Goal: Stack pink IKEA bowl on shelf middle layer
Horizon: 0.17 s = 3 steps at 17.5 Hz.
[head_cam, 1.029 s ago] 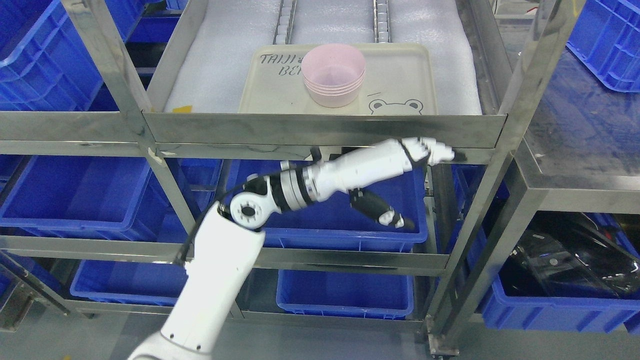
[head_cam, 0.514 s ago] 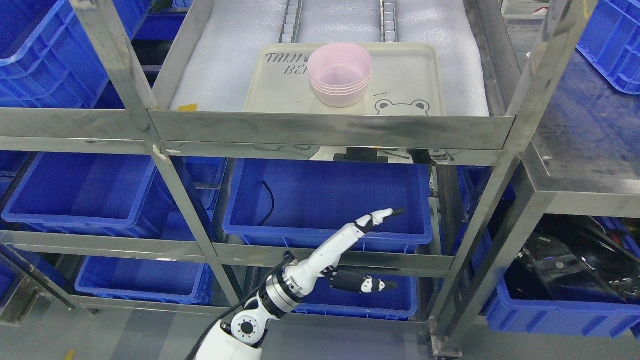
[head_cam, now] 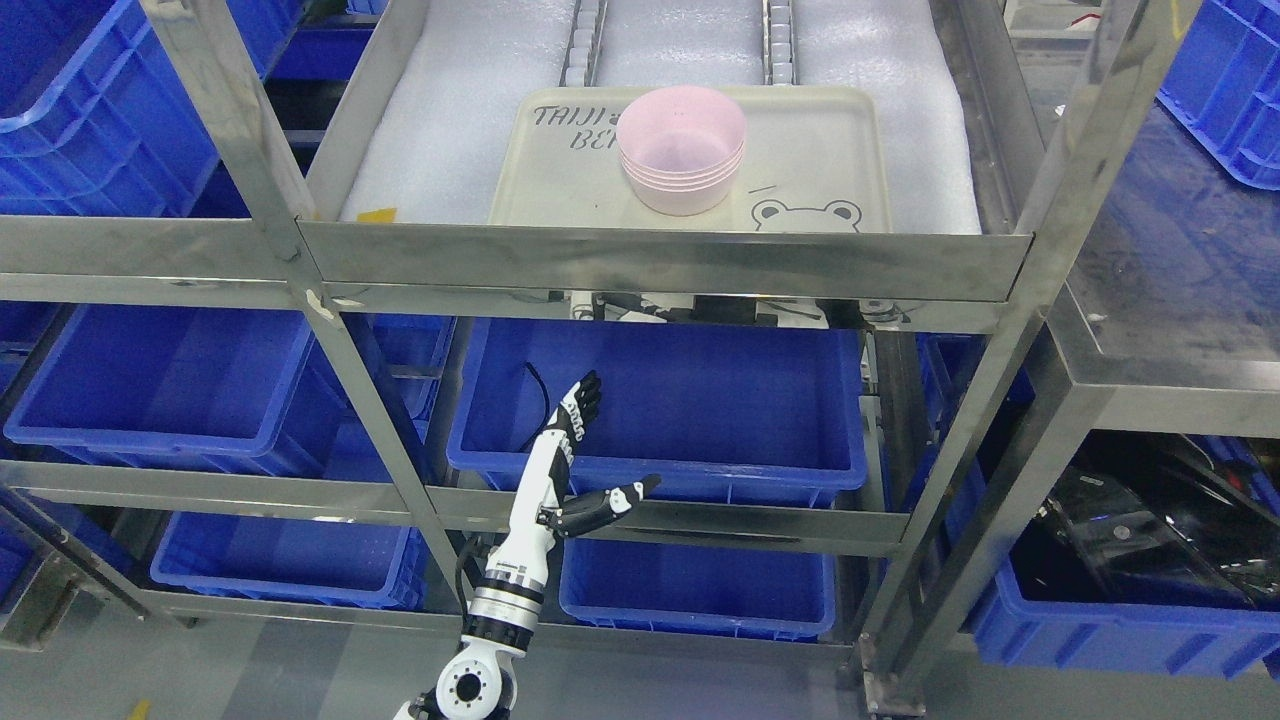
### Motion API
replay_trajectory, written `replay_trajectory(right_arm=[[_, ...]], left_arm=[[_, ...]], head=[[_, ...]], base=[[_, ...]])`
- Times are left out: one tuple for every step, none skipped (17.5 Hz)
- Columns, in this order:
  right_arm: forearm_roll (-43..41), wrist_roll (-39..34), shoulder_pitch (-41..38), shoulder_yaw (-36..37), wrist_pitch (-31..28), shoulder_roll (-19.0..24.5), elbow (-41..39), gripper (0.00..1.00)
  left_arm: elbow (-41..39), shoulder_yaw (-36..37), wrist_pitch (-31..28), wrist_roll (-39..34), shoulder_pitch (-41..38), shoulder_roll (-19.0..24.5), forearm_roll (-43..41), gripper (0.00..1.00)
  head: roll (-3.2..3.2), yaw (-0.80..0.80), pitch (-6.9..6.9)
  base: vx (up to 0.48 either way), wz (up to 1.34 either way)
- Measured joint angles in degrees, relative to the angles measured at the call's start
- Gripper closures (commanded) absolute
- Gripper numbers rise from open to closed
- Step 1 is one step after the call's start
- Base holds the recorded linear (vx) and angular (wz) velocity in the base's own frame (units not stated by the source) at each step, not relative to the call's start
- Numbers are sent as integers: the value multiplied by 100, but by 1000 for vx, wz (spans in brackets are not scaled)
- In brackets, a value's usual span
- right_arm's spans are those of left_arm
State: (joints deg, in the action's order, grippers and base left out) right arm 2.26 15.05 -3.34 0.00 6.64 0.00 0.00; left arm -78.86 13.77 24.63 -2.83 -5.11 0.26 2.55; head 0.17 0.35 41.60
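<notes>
Pink and matte, the stack of bowls [head_cam: 681, 150] sits nested rim in rim on the cream tray [head_cam: 820, 150], toward twelve o'clock of the view, on the padded shelf layer behind the steel front rail [head_cam: 660, 262]. Over the last second the left hand [head_cam: 570, 470] has dropped from just under that rail, near the shelf's front edge, to a spot just below the centre of the view in front of the blue bin [head_cam: 690, 400] one tier down; it is now well apart from the bowls, its fingers spread and relaxed, thumb sticking out toward three o'clock, holding nothing. The stack itself looks unchanged through that retreat, so my reading is that the bowl has been placed and released and the arm is simply pulling clear, leaving the task at or very near its end. No right arm shows. The bowls read as smooth hard plastic, round with gently tapered walls, four or so rims showing as thin bands. The tray is a shallow rounded rectangle with a printed bear face and dark lettering, lying on white foam sheet [head_cam: 450, 120] with a soft, dimpled look. Shelf posts are brushed stainless, scuffed and reflective; the bins are glossy moulded plastic.
</notes>
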Motion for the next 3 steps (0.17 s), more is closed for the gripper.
replay_trajectory(right_arm=[[0,0,0,0,0,0,0,0],[0,0,0,0,0,0,0,0],[0,0,0,0,0,0,0,0]], left_arm=[[-8,-35,-71,-16,-30,-3,69,0],[-18,-65,-109,-33,-55,-6,125,0],[-25,-90,-147,-44,-78,-8,170,0]], head=[[0,0,0],[0,0,0],[0,0,0]], base=[[0,0],[0,0],[0,0]])
